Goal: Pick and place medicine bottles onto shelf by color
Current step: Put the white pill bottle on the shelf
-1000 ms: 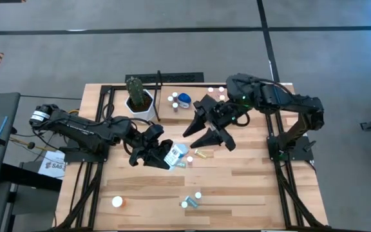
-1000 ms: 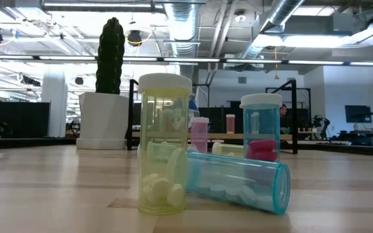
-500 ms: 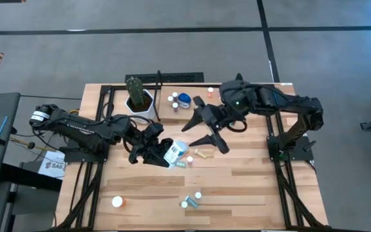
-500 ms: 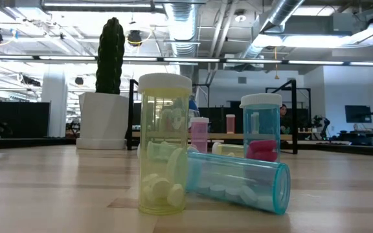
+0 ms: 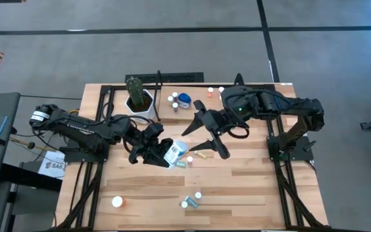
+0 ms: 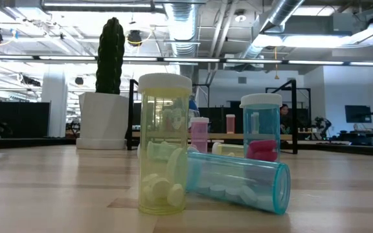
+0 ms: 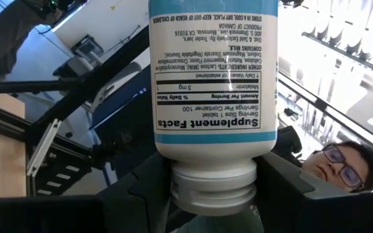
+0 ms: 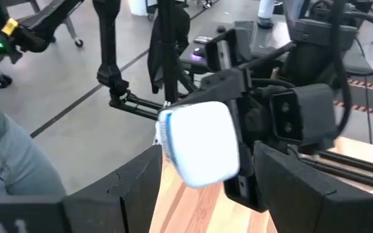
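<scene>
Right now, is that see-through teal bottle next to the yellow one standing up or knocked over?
Knocked over. In the low view the teal bottle lies on its side on the table, against the upright yellow bottle.

We see a wood-plank table with a shelf of light board and black rails along its far edge. A white pot with a cactus stands left of the shelf, and on the shelf stand a blue bottle and several small white-capped ones (colours too small to tell). On the planks lie an amber bottle near the middle, an orange bottle towards the near left corner, and a teal bottle lying on its side beside a yellow bottle standing upright.
</scene>
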Robot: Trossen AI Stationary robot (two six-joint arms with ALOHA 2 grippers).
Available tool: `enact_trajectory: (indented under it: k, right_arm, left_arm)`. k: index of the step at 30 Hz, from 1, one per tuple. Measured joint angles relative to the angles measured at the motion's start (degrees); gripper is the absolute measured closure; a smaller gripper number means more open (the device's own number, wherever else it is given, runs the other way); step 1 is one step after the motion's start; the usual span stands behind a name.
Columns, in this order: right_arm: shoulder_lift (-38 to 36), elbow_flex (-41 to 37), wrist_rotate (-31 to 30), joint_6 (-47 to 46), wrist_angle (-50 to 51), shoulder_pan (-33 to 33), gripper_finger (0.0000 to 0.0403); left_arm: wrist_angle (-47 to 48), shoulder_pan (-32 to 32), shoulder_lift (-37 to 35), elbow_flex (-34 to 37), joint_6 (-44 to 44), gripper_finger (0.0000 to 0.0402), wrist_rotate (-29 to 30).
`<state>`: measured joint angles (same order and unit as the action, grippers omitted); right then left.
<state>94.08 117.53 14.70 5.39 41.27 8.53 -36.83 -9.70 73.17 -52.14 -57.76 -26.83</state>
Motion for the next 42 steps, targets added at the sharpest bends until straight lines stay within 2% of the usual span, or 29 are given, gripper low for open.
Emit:
enact_trajectory:
  k: [16, 21, 28, 32, 36, 42]
  right_arm:
    - [0.0, -1.0, 0.5, 0.7, -0.3, 1.0, 0.0137]
    - [0.0, -1.0, 3.5, 1.1, 0.1, 0.9, 0.0137]
    - [0.0, -1.0, 3.5, -0.2, -1.7, 0.3, 0.0137]
    - [0.0, -1.0, 2.9, -3.8, -5.0, -0.1, 0.0137]
    - [-0.1, -1.0, -2.9, -3.2, -4.3, 0.1, 0.0137]
    - [0.0, -1.0, -3.3, -1.1, -2.7, -0.1, 0.0153]
  left_arm:
    - [0.2, 0.1, 0.0, 0.0, 0.1, 0.0246, -0.1]
    - [0.3, 0.7, 0.0, 0.0, 0.1, 0.0246, 0.0]
    - [0.4, 1.2, 0.0, 0.0, 0.1, 0.0246, -0.5]
    - [0.4, 1.2, 0.0, 0.0, 0.2, 0.0246, -0.9]
    - [0.4, 1.2, 0.0, 0.0, 0.2, 0.0246, -0.9]
    - [0.6, 1.2, 0.0, 0.0, 0.2, 0.0246, -0.9]
